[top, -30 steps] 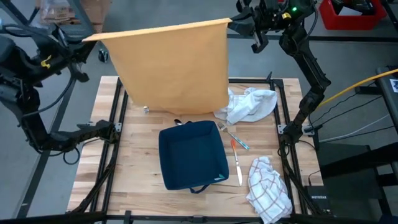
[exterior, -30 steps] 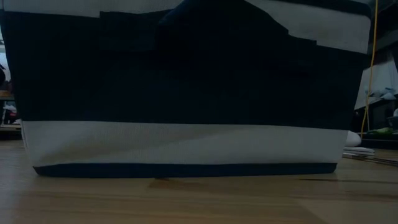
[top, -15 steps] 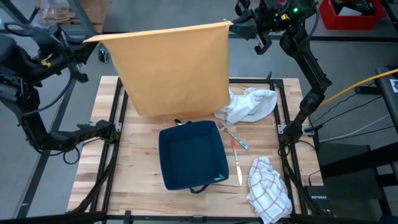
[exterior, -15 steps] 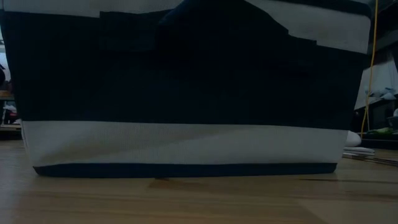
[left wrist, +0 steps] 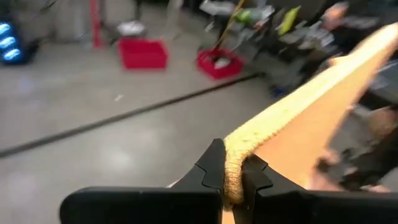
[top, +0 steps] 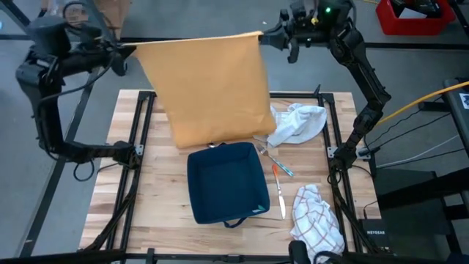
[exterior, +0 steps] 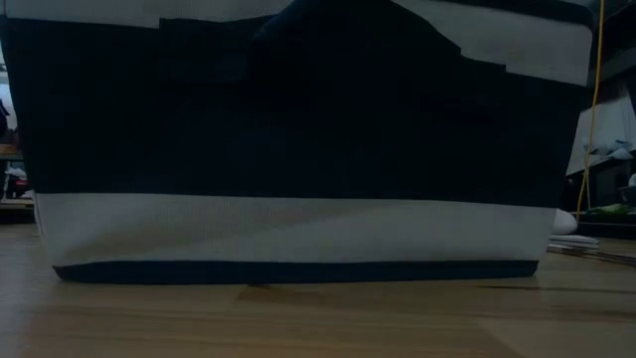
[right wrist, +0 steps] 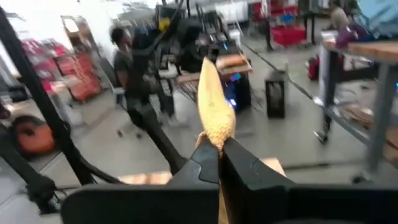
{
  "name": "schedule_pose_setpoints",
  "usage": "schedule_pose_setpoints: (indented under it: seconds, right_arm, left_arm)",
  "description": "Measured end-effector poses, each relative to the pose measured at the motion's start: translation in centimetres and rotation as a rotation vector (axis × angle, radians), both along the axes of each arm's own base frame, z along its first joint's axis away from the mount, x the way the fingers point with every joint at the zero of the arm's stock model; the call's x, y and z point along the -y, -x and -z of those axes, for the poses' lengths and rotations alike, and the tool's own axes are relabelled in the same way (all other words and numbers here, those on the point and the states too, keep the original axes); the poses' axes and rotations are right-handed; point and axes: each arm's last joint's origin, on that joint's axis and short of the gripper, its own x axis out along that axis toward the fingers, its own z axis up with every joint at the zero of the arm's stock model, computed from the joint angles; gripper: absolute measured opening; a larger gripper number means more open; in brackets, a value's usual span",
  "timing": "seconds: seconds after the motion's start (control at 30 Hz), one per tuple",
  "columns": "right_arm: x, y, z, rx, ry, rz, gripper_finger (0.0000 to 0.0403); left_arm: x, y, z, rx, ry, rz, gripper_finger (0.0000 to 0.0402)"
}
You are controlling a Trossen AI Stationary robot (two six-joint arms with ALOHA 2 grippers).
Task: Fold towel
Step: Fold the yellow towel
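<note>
- Hanging high above the table's [top: 146, 191] far edge, the tan towel [top: 212, 88] is stretched flat between both arms, its lower hem dangling just over the far rim of the dark blue bin [top: 226, 183].
- Left gripper [top: 126, 53] pinches one top corner, jaws pressed tight on the cloth; the left wrist view shows the hem squeezed between the fingers [left wrist: 211, 169].
- Right gripper [top: 265, 37] clamps the other top corner, jaws pressed together on the fabric.
- On the table: a white cloth [top: 297, 123] by the far right edge, a checked cloth [top: 316, 220] at the near right corner, utensils [top: 278, 176] between them.
</note>
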Motion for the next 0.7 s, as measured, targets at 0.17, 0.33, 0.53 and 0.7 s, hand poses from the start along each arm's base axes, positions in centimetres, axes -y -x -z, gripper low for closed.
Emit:
schedule_pose_setpoints:
  seconds: [0.17,0.33,0.53,0.7]
  right_arm:
    - [1.1,-0.3,2.0,-0.164,0.072,0.221,0.0001]
    - [2.8,-1.5,4.2,-0.292,0.174,0.313,0.0001]
    - [5.3,-1.9,5.6,-0.379,0.301,0.427,0.0001]
    - [7.1,-0.8,5.1,-0.358,0.404,0.532,0.0001]
  left_arm:
    - [-0.5,0.0,0.5,-0.092,0.000,-0.046,0.0000]
    - [-0.4,-0.1,0.5,-0.115,-0.009,-0.059,0.0000]
    - [-0.6,-0.2,0.7,-0.123,-0.001,-0.068,0.0000]
    - [-0.8,-0.3,0.8,-0.112,0.006,-0.054,0.0000]
